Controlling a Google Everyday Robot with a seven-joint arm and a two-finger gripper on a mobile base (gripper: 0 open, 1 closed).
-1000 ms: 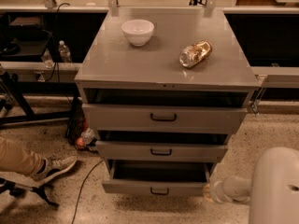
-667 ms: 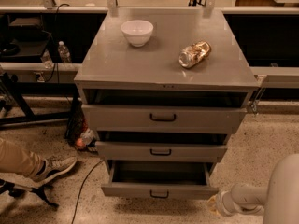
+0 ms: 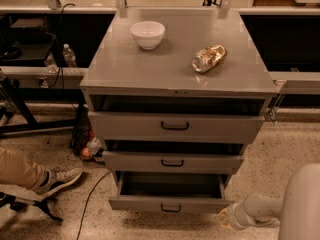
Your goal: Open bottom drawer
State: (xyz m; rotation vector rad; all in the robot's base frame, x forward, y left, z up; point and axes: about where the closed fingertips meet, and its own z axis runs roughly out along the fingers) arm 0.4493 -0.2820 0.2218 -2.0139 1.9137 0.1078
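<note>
The grey metal cabinet [image 3: 177, 79] has three drawers, all pulled out a little. The bottom drawer [image 3: 170, 202] is pulled out furthest; its plain dark interior shows and a small black loop handle [image 3: 171, 208] sits on its shallow front. The middle drawer [image 3: 172, 162] and the taller top drawer [image 3: 175, 126] stand above it. My gripper [image 3: 226, 218] is low at the bottom right, just off the bottom drawer's right front corner, at the end of my white arm [image 3: 270, 208].
A white bowl [image 3: 147, 34] and a shiny can [image 3: 209, 57] lie on the cabinet top. A person's leg and shoe [image 3: 57, 178] are at the left on the floor. A cable [image 3: 92, 194], bottles [image 3: 68, 55] and chair legs are at the left.
The bottom drawer has come further out toward the camera. My gripper has moved toward the camera, away from the drawer front.
</note>
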